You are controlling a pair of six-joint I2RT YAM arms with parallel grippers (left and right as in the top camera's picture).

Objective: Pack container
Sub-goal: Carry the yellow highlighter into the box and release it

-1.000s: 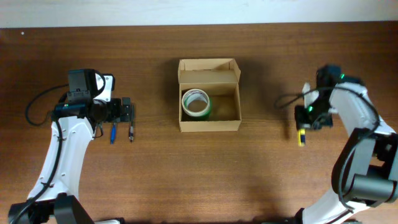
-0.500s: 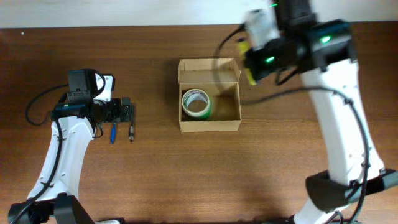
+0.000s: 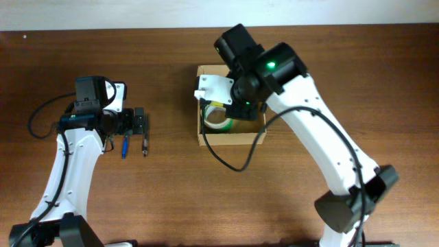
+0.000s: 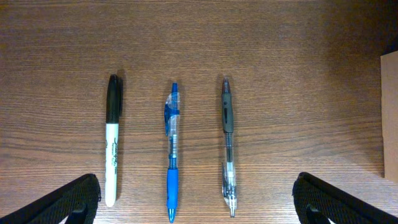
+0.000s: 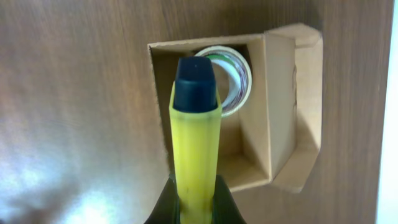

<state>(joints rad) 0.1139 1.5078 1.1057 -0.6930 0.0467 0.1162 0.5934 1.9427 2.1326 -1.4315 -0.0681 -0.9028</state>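
The tan cardboard container [image 3: 232, 138] stands open at the table's middle, with a green-edged tape roll [image 3: 215, 119] inside at its left. My right gripper [image 5: 196, 193] is shut on a yellow marker [image 5: 195, 143] with a dark cap. It holds the marker above the container [image 5: 280, 93], cap end over the tape roll [image 5: 235, 74]. In the overhead view the right arm [image 3: 255, 77] covers the box's back edge and hides most of the marker. My left gripper [image 4: 199, 205] is open and empty, hovering over three pens on the table.
Under the left gripper lie a black-capped white marker [image 4: 112, 143], a blue pen [image 4: 172, 155] and a clear grey-grip pen [image 4: 228, 149], parallel. The blue pen [image 3: 125, 146] and grey pen [image 3: 145, 145] show overhead. The box's edge [image 4: 390, 112] is at their right.
My right arm has swung from the table's right side, past the back, to over the container, carrying the yellow marker. The left arm has not moved.
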